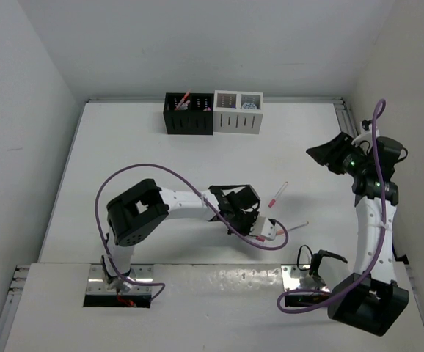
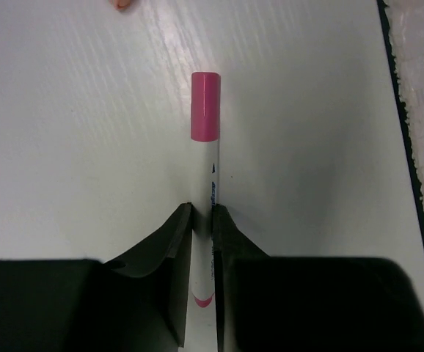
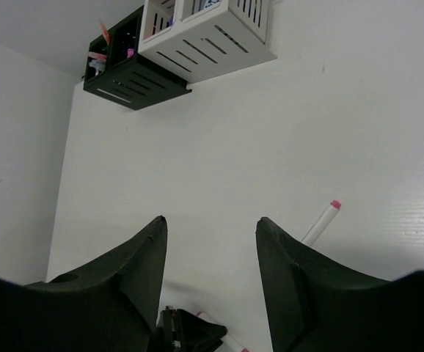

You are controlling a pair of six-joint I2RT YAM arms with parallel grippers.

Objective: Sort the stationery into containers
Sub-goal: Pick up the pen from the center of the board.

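The white desk [image 1: 161, 161] fills most of the overhead view, with both arms bolted along its lower edge. The left arm [image 1: 135, 213] stretches out toward lower centre. The right arm [image 1: 370, 213] stands tall at the right, and the right end effector [image 1: 333, 154] is held high with its fingers about half open and nothing between them.

At upper centre, along the desk's far edge, the black organiser [image 1: 188, 112] and the white organiser [image 1: 238, 112] sit touching side by side. A few pens poke out of the black one.

The left end effector [image 2: 202, 213] is pinching a white-barrelled, pink-capped marker [image 2: 205, 147], with the cap pointing to the top of the wrist view. I cannot tell whether the marker has left the desk yet. A loose pink-tipped pen [image 1: 278, 193] lies near it, a little up and to the right in the overhead view.

What worries me is the hold. The fingers grip toward the tail end, so most of the marker hangs out in front. On the carry across to the organisers it could pivot or droop in the pinch, and the cap could then catch a compartment rim instead of dropping in. The purple cable [image 1: 146, 170] looping beside the wrist could also drag the loose pen.

There is a line of small print along the barrel and a pink curved mark near the tail, but both are too small to read.
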